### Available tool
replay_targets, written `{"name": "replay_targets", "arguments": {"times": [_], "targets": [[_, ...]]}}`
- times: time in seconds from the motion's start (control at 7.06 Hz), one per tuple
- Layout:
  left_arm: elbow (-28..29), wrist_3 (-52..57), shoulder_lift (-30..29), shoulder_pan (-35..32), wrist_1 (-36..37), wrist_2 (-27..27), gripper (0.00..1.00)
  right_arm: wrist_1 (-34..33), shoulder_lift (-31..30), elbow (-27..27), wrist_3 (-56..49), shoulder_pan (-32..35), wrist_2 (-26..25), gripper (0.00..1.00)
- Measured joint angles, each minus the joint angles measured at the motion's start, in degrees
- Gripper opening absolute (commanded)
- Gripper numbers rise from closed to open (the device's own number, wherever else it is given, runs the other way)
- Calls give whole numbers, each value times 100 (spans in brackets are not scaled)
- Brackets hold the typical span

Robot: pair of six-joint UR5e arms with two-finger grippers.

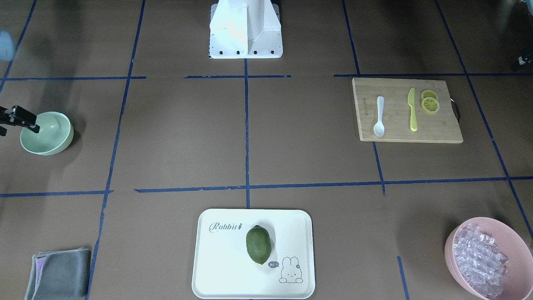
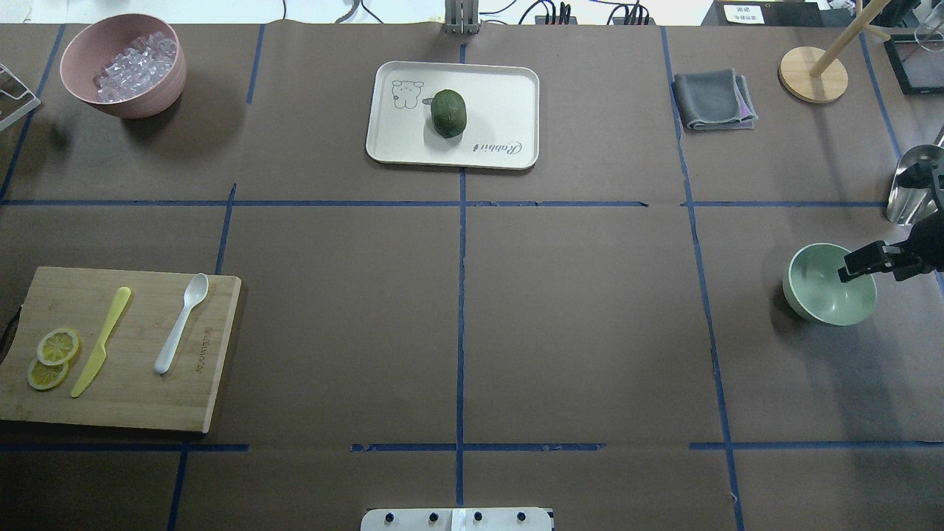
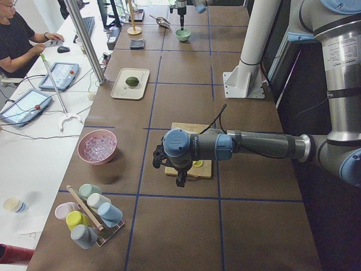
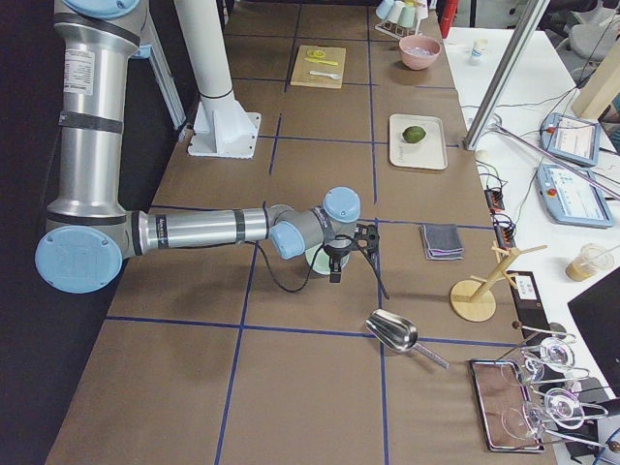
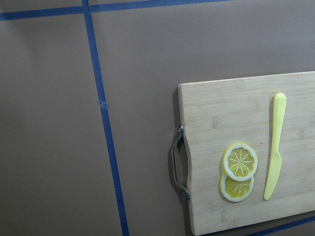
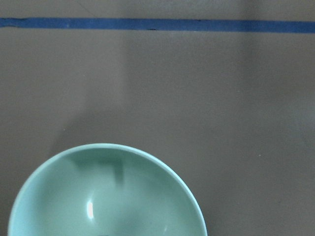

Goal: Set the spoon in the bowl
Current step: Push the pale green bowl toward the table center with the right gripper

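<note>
The white spoon (image 2: 181, 322) lies on the wooden cutting board (image 2: 140, 402) at the table's left, scoop toward the far side, beside the yellow knife (image 2: 101, 341); it also shows in the front view (image 1: 379, 116). The mint-green bowl (image 2: 824, 295) stands upright and empty at the far right, also in the front view (image 1: 52, 139). My right gripper (image 2: 881, 267) hangs over the bowl's right rim, fingers apart, holding nothing. My left gripper (image 3: 179, 179) shows only in the left side view, above the board's outer end; it is open.
Two lemon slices (image 2: 53, 358) lie on the board. A pink bowl (image 2: 140, 103) of ice pieces stands far left. A white tray (image 2: 494, 88) holds an avocado (image 2: 448, 113). A grey cloth (image 2: 712, 99), a wooden stand (image 2: 813, 74) and a metal scoop (image 2: 911, 184) are at far right.
</note>
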Motion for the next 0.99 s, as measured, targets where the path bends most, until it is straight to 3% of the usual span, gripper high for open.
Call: {"name": "replay_targets", "arguments": {"times": [0.14,0.99], "targets": [[-1,-2,-2,0,0,0,100,119,19,-177,22,-84,-12,1],[-67,-5,-6,0,0,-6,100,193,209,-117,392,-129,113,0]]}}
